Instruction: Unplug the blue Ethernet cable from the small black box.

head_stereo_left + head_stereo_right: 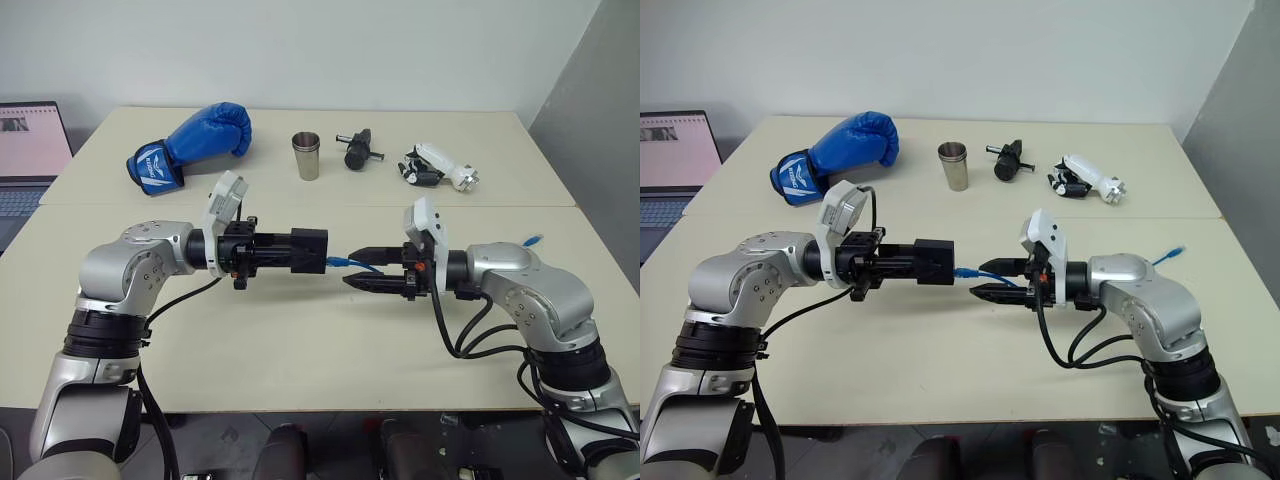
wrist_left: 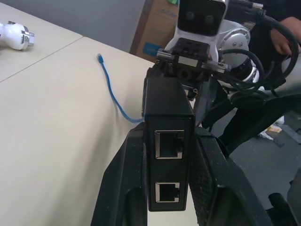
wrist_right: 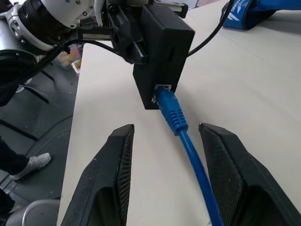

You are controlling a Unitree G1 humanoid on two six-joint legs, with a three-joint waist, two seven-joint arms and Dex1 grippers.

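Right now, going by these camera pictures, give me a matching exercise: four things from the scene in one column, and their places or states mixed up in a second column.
Things:
1. small black box
2. blue Ethernet cable
3. right gripper
4. metal cup

States:
A. open, fingers either side of the cord
B. standing upright at the back of the table
C. clamped in the left gripper, above the table
D. plugged into a port

Pairs: 1-C, 2-D, 3-A, 4-B
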